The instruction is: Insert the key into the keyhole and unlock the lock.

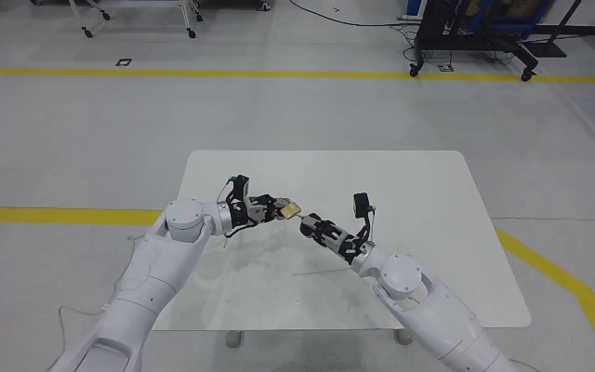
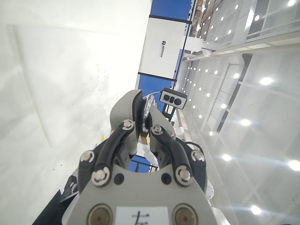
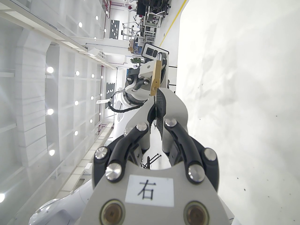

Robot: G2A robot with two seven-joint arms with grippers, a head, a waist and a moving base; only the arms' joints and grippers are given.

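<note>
We hold the lock (image 1: 290, 210) clamped in our left gripper (image 2: 143, 111) above the middle of the table (image 1: 418, 186), with the key (image 3: 154, 106) pinched in our right gripper (image 3: 156, 97) at its near end, where we judge slight misalignment could jam it.

White table (image 1: 418, 186) is sitting mid-floor, yellow lines (image 1: 279, 73) are running past it, black cart (image 1: 435, 33) is standing far right.
</note>
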